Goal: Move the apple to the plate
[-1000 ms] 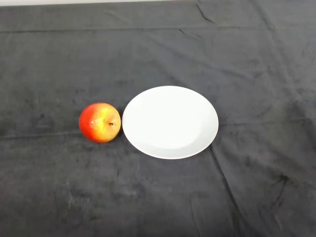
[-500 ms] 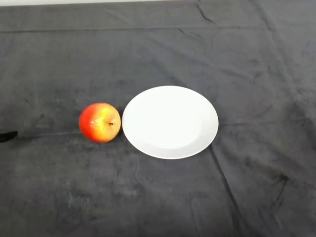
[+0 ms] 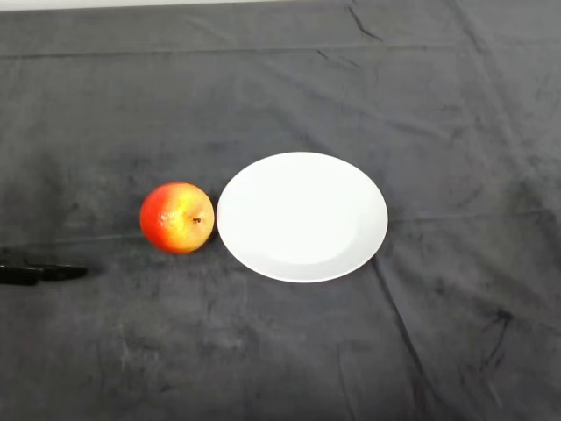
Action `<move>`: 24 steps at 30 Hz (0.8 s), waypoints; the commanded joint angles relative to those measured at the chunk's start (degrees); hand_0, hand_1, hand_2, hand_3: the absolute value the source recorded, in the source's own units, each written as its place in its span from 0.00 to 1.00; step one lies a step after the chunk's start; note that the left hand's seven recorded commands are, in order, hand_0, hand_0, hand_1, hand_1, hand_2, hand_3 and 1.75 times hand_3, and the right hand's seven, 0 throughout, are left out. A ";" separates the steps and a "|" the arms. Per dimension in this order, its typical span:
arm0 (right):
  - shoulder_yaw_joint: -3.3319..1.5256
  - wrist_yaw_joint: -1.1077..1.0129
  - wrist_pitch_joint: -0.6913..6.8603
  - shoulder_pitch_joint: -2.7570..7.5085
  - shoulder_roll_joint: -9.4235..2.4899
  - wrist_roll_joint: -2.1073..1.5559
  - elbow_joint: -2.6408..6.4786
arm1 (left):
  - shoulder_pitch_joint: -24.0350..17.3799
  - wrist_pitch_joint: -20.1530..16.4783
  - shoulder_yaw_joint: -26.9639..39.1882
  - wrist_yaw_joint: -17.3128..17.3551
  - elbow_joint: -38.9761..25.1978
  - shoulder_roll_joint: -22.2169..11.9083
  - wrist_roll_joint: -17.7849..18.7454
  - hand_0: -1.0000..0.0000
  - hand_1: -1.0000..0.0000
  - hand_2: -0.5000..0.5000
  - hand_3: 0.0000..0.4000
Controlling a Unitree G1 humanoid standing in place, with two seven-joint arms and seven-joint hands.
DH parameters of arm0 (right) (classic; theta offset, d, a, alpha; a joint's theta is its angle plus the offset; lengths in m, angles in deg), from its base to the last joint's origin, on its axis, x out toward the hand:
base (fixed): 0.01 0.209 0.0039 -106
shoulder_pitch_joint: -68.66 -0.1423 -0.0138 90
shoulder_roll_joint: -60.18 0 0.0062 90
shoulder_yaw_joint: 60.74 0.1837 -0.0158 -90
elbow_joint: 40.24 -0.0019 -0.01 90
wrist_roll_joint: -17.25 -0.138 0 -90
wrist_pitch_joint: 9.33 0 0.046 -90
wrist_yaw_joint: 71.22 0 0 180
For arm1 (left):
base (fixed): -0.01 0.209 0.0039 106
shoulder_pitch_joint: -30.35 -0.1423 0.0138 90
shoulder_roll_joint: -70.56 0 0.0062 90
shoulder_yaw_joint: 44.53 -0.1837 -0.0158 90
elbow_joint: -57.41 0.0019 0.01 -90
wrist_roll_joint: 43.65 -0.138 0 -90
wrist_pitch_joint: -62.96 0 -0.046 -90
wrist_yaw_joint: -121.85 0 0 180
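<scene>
Here the robot hand [image 3: 39,274] shows only as a thin black tip lying low and flat at the left edge of the head view, pointing toward the right; whether it is spread or closed cannot be told from so little. The apple [image 3: 177,217], red blending to yellow with its stem end facing right, sits on the dark-clothed table [image 3: 280,360] just beside the white plate [image 3: 301,217], apparently not quite touching its left rim.

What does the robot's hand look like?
Only a little of the left hand shows at the left edge: thin, black, glossy finger shapes lying against the dark cloth. The rest of the hand and the arm are out of view.
</scene>
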 commanded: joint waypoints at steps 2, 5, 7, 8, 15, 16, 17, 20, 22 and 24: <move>0.06 0.38 -0.18 -0.02 1.53 0.16 0.26 | 2.50 1.27 -1.24 1.24 1.55 0.78 -1.40 1.00 1.00 0.50 0.00; 0.06 0.38 -0.17 -0.02 1.53 0.16 0.25 | 2.94 1.29 -1.96 1.65 1.60 1.52 -1.90 1.00 1.00 0.50 0.00; 0.06 0.38 -0.17 -0.02 1.53 0.16 0.24 | 3.21 1.36 -2.40 1.81 1.60 2.04 -2.21 1.00 1.00 0.50 0.00; 0.06 0.37 -0.17 -0.01 1.53 0.16 0.24 | 3.33 1.42 -2.64 1.85 1.59 2.33 -2.37 1.00 1.00 0.50 0.00; 0.07 0.37 -0.15 0.00 1.53 0.16 0.22 | 3.86 2.11 -4.26 1.55 1.35 4.58 -3.54 1.00 1.00 0.50 0.00; 0.07 0.37 -0.15 0.00 1.53 0.16 0.21 | 3.92 2.25 -4.52 1.51 1.31 4.92 -3.72 1.00 1.00 0.50 0.00; 0.07 0.37 -0.15 0.00 1.53 0.16 0.21 | 3.98 2.38 -4.73 1.51 1.28 5.19 -3.86 1.00 1.00 0.50 0.00; 0.07 0.36 -0.14 0.00 1.53 0.15 0.20 | 4.09 2.78 -5.39 1.44 1.18 6.02 -4.31 1.00 1.00 0.50 0.00; 0.07 0.36 -0.14 0.01 1.54 0.15 0.19 | 4.15 3.00 -5.79 1.38 1.13 6.52 -4.57 1.00 1.00 0.50 0.00; 0.07 0.36 -0.14 0.01 1.54 0.15 0.19 | 4.27 3.20 -6.28 1.29 1.09 7.13 -4.89 1.00 1.00 0.50 0.00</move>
